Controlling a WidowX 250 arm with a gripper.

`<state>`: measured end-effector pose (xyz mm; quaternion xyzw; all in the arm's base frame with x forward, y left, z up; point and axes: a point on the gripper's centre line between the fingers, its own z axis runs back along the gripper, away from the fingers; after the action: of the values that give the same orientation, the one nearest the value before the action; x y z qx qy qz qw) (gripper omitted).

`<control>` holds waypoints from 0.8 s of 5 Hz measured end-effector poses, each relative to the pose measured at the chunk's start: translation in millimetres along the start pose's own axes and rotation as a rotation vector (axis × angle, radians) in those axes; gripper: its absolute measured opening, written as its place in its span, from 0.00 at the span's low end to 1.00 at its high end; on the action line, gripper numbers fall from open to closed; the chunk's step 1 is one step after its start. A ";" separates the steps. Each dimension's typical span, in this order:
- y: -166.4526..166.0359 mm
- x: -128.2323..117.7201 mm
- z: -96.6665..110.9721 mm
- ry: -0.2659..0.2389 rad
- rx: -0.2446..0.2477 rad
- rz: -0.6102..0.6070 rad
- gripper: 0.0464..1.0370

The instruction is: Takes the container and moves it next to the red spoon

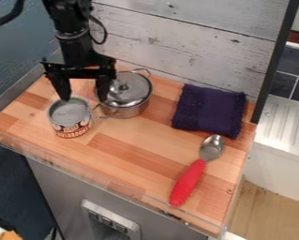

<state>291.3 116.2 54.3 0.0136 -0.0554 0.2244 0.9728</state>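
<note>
My gripper [84,99] hangs over the left part of the counter, its two fingers spread apart with nothing between them. Below it stands an upright can [71,129] with a grey metal top and a red and white label. The left finger's tip overlaps the back of the can's top; whether it touches cannot be told. The other finger comes down between the can and the pot. At the right front lies a spoon with a red handle [188,183], its metal bowl pointing to the back.
A lidded metal pot [128,108] stands right behind the can, partly behind my right finger. A folded dark purple cloth [209,110] lies at the back right. Low clear edging runs along the counter's front, and a wooden plank wall [195,42] rises behind.
</note>
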 end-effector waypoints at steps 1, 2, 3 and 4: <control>12.3 9.8 -11.0 0.015 0.024 0.035 0.96; 26.1 15.4 -26.9 0.047 0.039 0.069 0.96; 30.5 25.9 -31.2 0.048 0.052 0.067 0.96; 38.6 29.5 -38.4 0.074 0.068 0.072 0.96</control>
<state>304.6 165.7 19.5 0.0364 -0.0121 0.2612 0.9645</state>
